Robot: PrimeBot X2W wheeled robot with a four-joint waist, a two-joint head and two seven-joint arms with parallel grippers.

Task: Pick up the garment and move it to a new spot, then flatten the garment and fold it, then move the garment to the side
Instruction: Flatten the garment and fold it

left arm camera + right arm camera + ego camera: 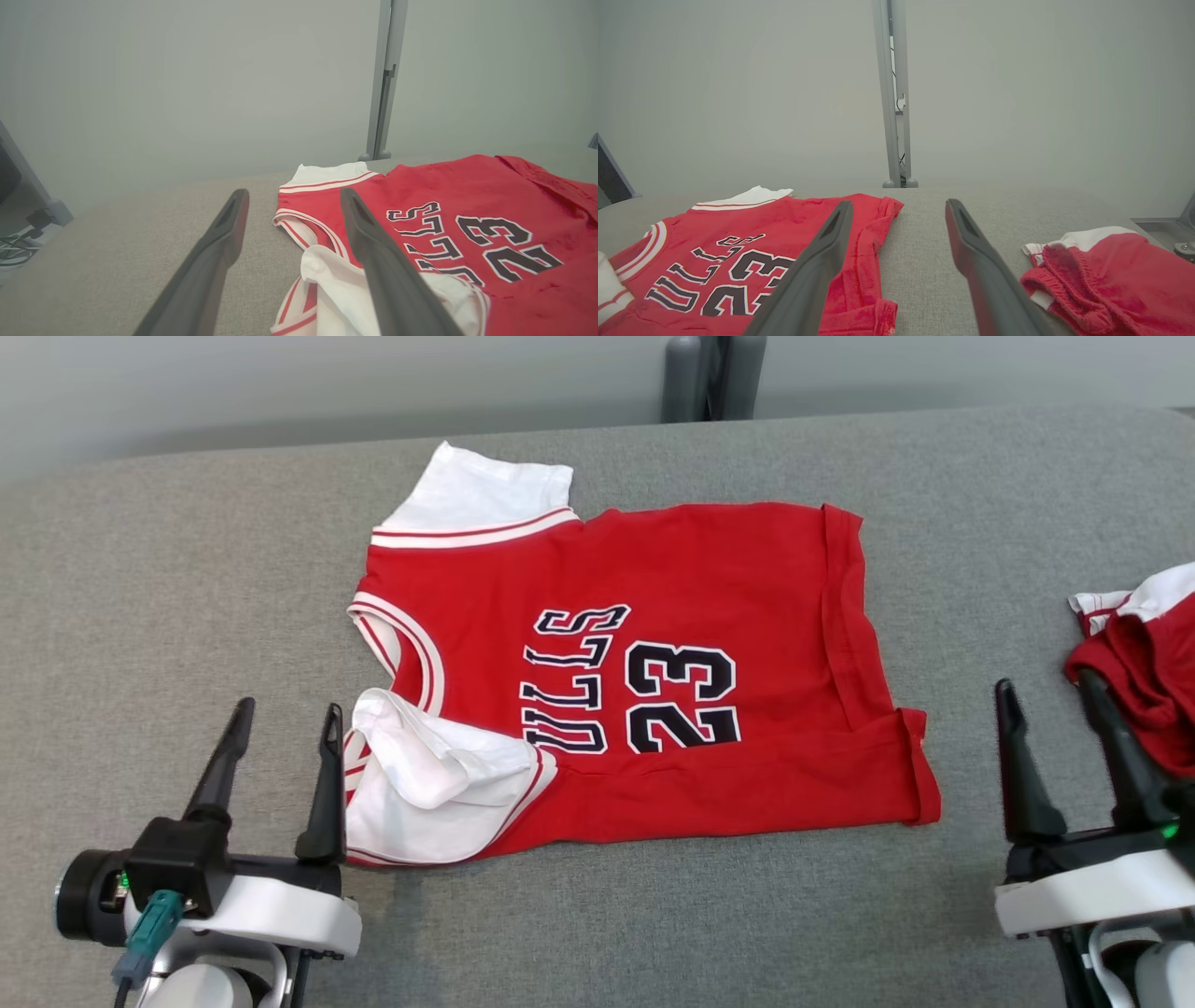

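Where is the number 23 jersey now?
Head view: the jersey lies spread on the grey surface between the left gripper and right gripper, left of a crumpled red garment.

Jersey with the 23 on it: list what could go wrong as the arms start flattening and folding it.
1. The near white sleeve lies bunched on the red jersey; folding now would probably trap that crease.
2. The hem is turned over along one side and may stay doubled.
3. A second red garment lies close beside the open right gripper, which might snag it by mistake.
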